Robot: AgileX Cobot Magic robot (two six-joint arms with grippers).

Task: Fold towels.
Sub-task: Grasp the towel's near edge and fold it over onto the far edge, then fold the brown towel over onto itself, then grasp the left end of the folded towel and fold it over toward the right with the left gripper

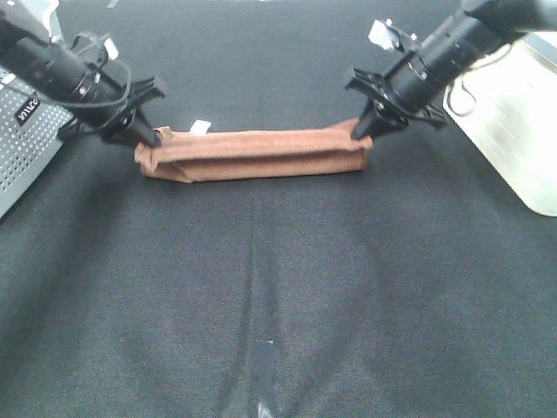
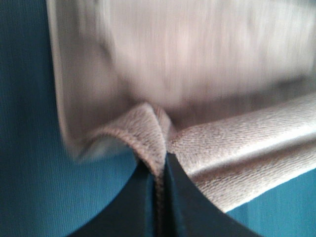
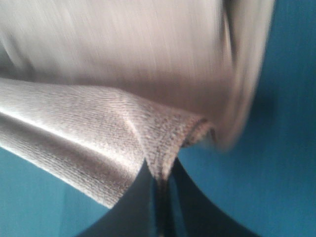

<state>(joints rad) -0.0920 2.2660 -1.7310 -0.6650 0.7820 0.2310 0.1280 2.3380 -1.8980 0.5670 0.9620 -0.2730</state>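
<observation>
The left gripper [image 1: 150,138] and right gripper [image 1: 360,131] each pinch tight on one end of the brown towel [image 1: 252,155]. They should move evenly, with the cloth taut between them.

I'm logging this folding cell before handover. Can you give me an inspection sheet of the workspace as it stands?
Surface: black cloth table, with a tape strip near the front.
Job's things: brown towel folded into a long band; white tag near the left gripper.
Clutter: nothing seen.
Grippers: left gripper and right gripper each pinch one towel end.
Cables: black cable looped on the left arm.
Surroundings: perforated metal box at left, pale panel at right.
</observation>
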